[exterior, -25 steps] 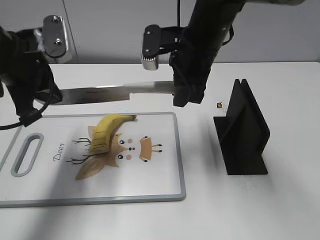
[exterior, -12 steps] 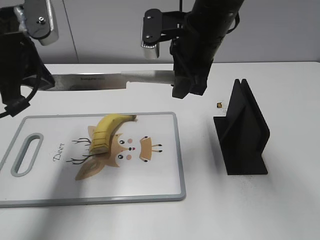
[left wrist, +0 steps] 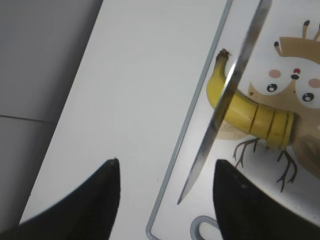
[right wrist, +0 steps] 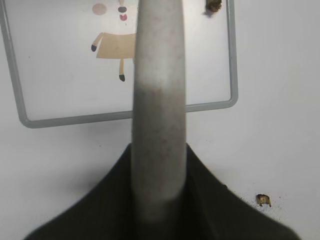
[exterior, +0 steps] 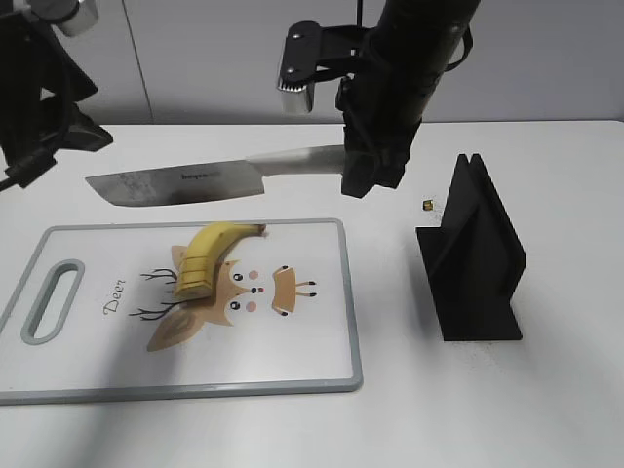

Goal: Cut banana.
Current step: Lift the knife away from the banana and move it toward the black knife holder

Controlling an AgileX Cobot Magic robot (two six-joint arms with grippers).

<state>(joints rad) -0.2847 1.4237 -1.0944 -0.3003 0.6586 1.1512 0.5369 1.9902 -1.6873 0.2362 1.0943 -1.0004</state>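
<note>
The banana (exterior: 207, 256) lies on the cutting board (exterior: 292, 351), curved, its dark stem tip toward the board's far edge; thin cut lines cross its blunt end. It also shows in the left wrist view (left wrist: 240, 111). My right gripper (exterior: 366, 174) is shut on the pale handle (right wrist: 159, 125) of the knife (exterior: 175, 182), holding the blade level above the board's far edge, tip to the left. The blade (left wrist: 222, 107) crosses over the banana in the left wrist view. My left gripper (left wrist: 165, 172) is open and empty, raised at the far left beyond the blade's tip.
A black knife stand (exterior: 473, 258) stands on the white table to the right of the board. A small brown crumb (exterior: 427, 205) lies between the stand and my right arm. The board has a handle slot (exterior: 54, 300) at its left end.
The knife has stayed in about the same place, its blade now tilted to show its side. My left gripper has risen up and left, away from the blade.
</note>
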